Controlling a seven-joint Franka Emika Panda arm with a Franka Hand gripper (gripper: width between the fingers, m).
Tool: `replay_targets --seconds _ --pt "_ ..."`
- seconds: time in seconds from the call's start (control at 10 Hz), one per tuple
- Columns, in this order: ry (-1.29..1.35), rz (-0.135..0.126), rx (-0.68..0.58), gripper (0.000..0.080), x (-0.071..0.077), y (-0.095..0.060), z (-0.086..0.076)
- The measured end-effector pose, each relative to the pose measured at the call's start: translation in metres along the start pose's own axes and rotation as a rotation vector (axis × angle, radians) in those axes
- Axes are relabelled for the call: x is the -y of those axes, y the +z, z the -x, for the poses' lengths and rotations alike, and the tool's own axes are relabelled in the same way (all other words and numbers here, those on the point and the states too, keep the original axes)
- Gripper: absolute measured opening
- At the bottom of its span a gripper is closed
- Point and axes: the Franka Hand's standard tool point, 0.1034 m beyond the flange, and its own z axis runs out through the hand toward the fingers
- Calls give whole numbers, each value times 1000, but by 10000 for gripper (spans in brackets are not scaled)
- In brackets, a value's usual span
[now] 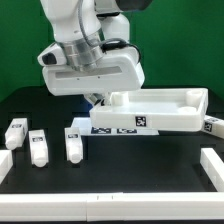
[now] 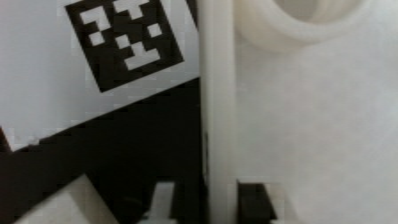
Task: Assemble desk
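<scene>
We see the robot arm (image 1: 85, 55) leaning low over the black desk (image 1: 130, 160), its hand set at the end of the model desk top (image 1: 165, 108) that lies toward the exterior view's left. The jaws are closed on this part. In the wrist view the fingers (image 2: 166, 205) stand on either side of a thin upright white wall (image 2: 217, 110) of the top's rim, pinching it. On one side of that wall we see a flat white face with a black-and-white tag (image 2: 128, 40), and on the other a round raised ring (image 2: 311, 25). A dark strip of the black desk shows below the tag.

In the exterior view the model desk top sits near the middle and reaches toward the exterior view's right. Its open, rimmed side faces up and a small tag (image 1: 141, 122) shows on its front wall. It hangs above the surface. The marker board (image 1: 82, 126) lies flat on the black desk and part of it is hidden by the top.

Three leg blocks (image 1: 37, 148) lie apart from one another on the exterior view's left, well clear of the top. A fourth leg block (image 1: 213, 126) peeks out just beside the top's far end on the exterior view's right. White border bars (image 1: 60, 206) edge the work area.
</scene>
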Motion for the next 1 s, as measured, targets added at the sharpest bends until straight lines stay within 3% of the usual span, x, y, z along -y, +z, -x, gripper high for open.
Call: replay_targets --seconds 0.2,0.3,0.4,0.5,0.6,0.7,1.0 --pt "-1 1 0 55 0 0 -1" --pt "-49 14 45 55 -1 -6 -9" --pt "-135 14 98 55 3 -23 -35" --pt "-242 -8 134 55 5 -33 -61" --pt "-281 -26 160 55 11 -34 -73" --pt "-295 -23 163 55 16 -33 -70" --pt "-280 -20 168 55 12 -30 -70"
